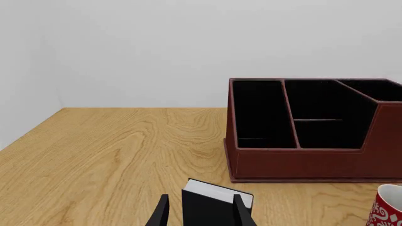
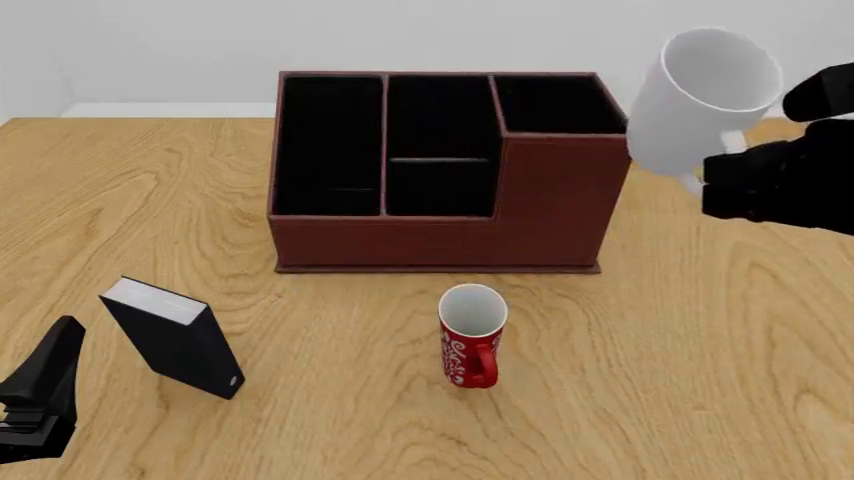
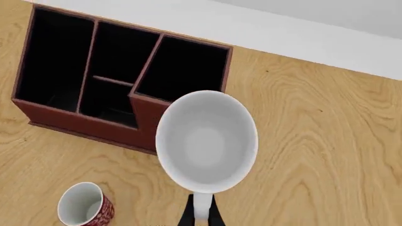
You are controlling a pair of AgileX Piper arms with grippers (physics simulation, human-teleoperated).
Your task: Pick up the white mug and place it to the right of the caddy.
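The white mug (image 2: 701, 95) hangs in the air, tilted with its mouth toward the front camera, just past the caddy's right end. My right gripper (image 2: 721, 172) is shut on its loop handle. From the right wrist view I look straight into the white mug (image 3: 206, 141), with the right gripper (image 3: 201, 215) pinching the handle. The dark reddish-brown caddy (image 2: 441, 235) stands on the table behind the centre and also shows as the caddy (image 3: 82, 121) and the caddy (image 1: 301, 162). My left gripper (image 2: 40, 392) rests low at the near left, open and holding nothing.
A red mug (image 2: 470, 345) with white lettering stands upright in front of the caddy. A small black box (image 2: 174, 338) with a white edge stands at the near left, just ahead of the left gripper (image 1: 201, 214). Bare wood lies to the right of the caddy.
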